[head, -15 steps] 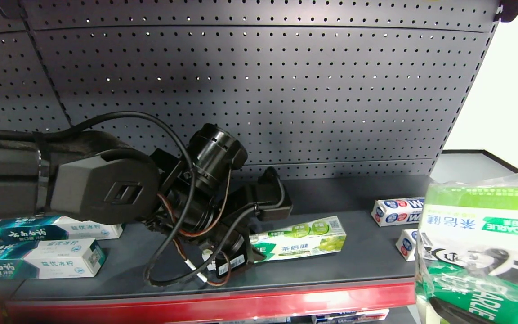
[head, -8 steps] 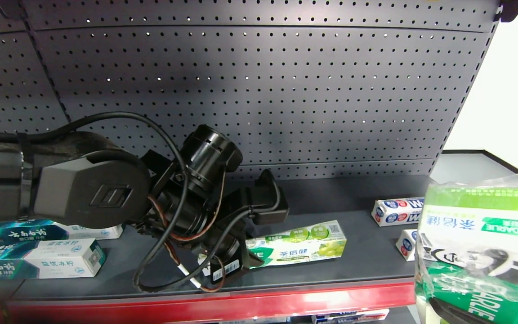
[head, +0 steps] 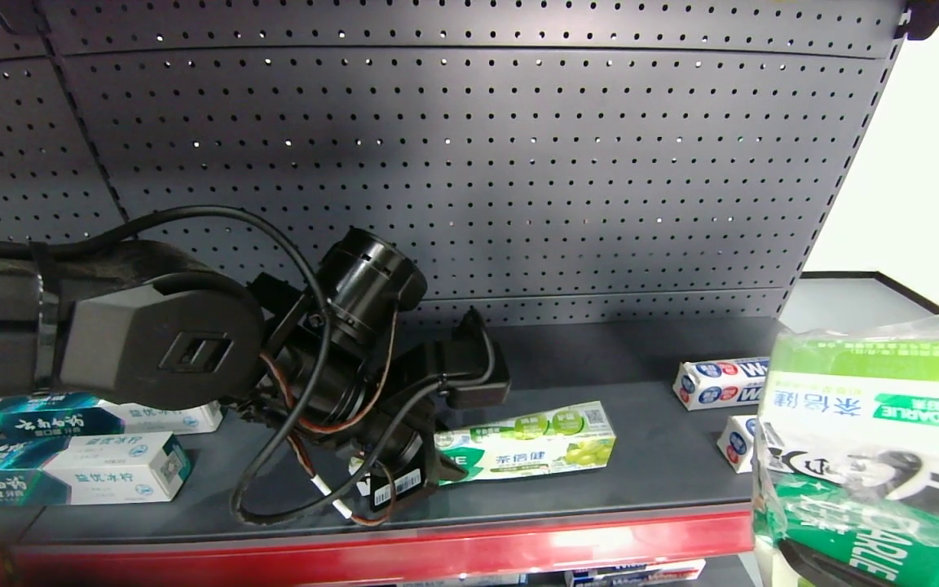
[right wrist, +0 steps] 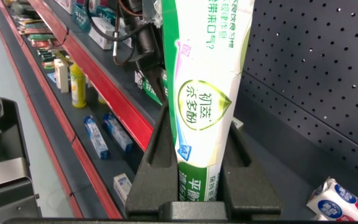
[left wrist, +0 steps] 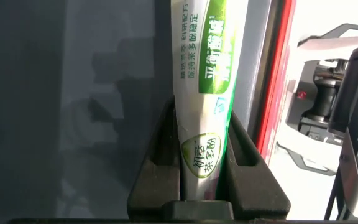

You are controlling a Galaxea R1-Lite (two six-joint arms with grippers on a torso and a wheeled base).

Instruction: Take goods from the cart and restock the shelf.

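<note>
My left hand (left wrist: 202,143) is pinching the toothpaste box (head: 531,444) near the red shelf lip (head: 518,545); a skewed release could drop it.

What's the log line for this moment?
left gripper shut on green toothpaste box at shelf | right gripper shut on green pack

Grey perforated panel (head: 518,163), bright white wall (head: 934,163)

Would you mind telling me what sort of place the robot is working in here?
Probably a shop aisle, or a mock-up of one: a pegboard-backed shelf with a red front edge, toothpaste boxes lying on it, and lower shelves stocked with more goods.
</note>
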